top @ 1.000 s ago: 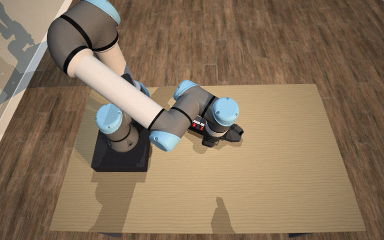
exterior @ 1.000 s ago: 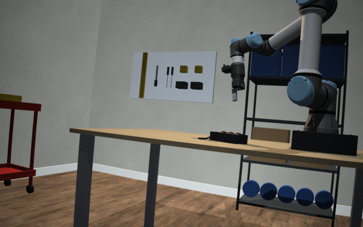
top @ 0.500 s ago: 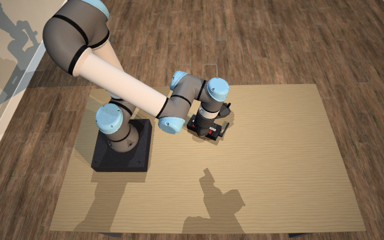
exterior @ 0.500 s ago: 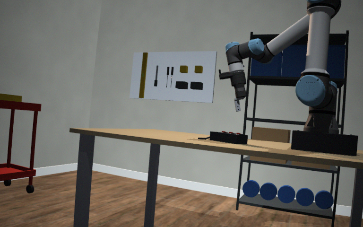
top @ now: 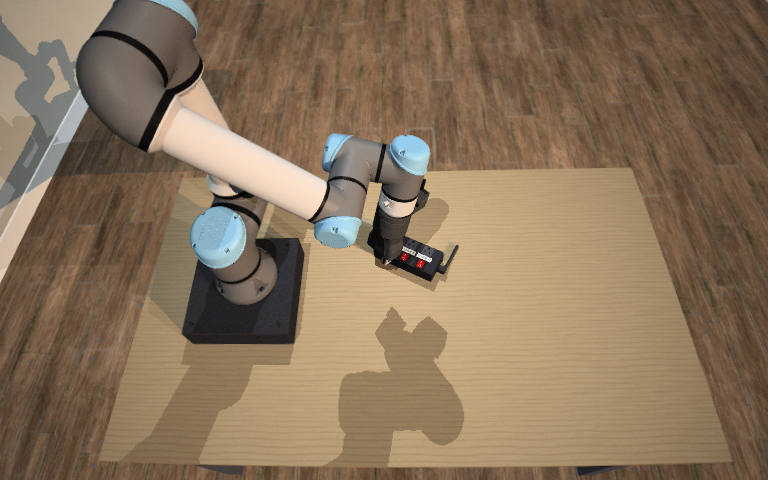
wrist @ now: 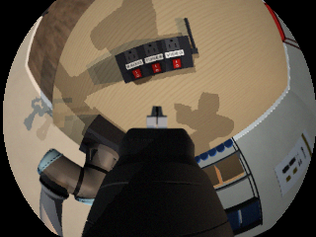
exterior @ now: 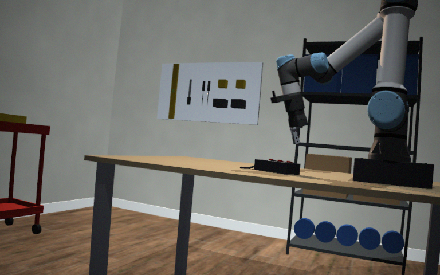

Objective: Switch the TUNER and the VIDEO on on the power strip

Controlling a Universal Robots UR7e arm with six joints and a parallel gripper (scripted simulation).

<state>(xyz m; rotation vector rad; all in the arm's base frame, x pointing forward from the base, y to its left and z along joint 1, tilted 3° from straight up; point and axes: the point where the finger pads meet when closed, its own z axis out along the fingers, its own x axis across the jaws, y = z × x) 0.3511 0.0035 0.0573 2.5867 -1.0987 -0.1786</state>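
A black power strip (top: 417, 257) lies flat on the table, right way up, with three red rocker switches under white labels and a short black cable stub at its right end. It also shows in the side view (exterior: 277, 165) and in the wrist view (wrist: 156, 62). The left label reads RADIO and the right one VIDEO. My gripper (top: 386, 259) is shut and empty, pointing down. In the side view the gripper (exterior: 295, 138) hangs well above the strip's right end, apart from it. In the wrist view the fingertips (wrist: 156, 114) sit below the strip.
The robot's black base (top: 243, 294) stands on the table left of the strip. Behind the table is a metal shelf (exterior: 350, 194) with blue discs and a box. A red cart (exterior: 19, 172) stands far left. A tool board (exterior: 211, 92) hangs on the wall.
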